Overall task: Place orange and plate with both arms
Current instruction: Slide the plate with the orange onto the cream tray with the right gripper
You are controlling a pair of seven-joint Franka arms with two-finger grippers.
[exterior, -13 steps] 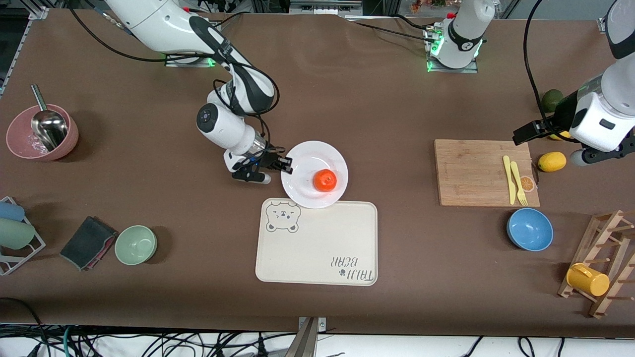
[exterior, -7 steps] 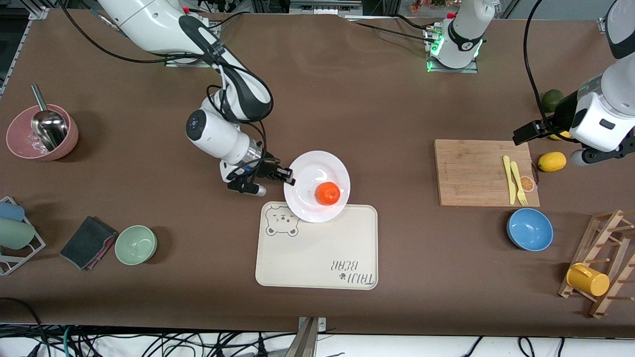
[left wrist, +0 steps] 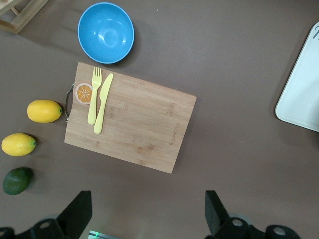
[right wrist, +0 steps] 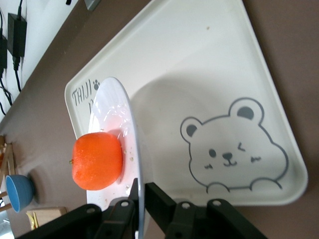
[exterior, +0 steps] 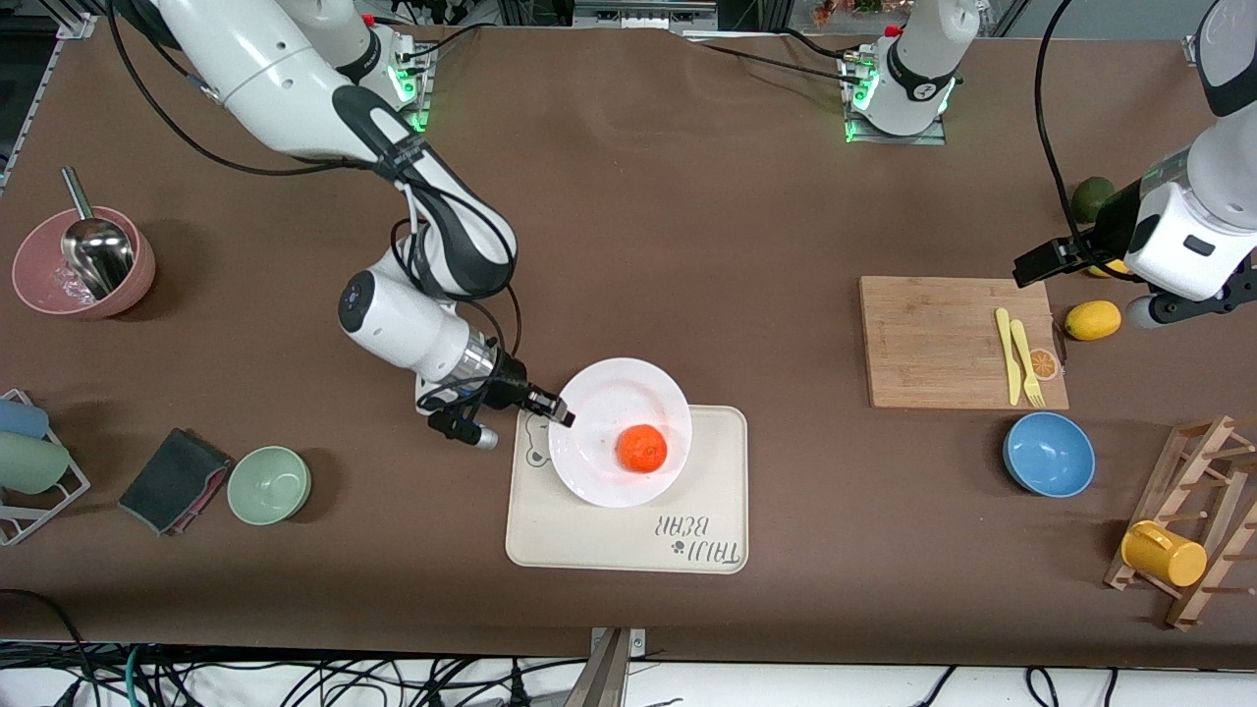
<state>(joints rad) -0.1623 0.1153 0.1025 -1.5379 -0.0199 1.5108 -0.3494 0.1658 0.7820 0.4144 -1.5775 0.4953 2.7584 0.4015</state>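
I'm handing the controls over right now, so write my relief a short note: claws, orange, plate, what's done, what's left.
Right claw: shut on the rim of the plate, holding it over the bear-print tray.
Left claw: open, holding nothing, waiting above the table near the cutting board.
Orange: sitting on the plate.
Done: orange loaded, plate carried to the tray.
Left: probably lower the plate onto the tray, release, back the right arm away.

Bright, even overhead light; soft shadows, sharp focus throughout.
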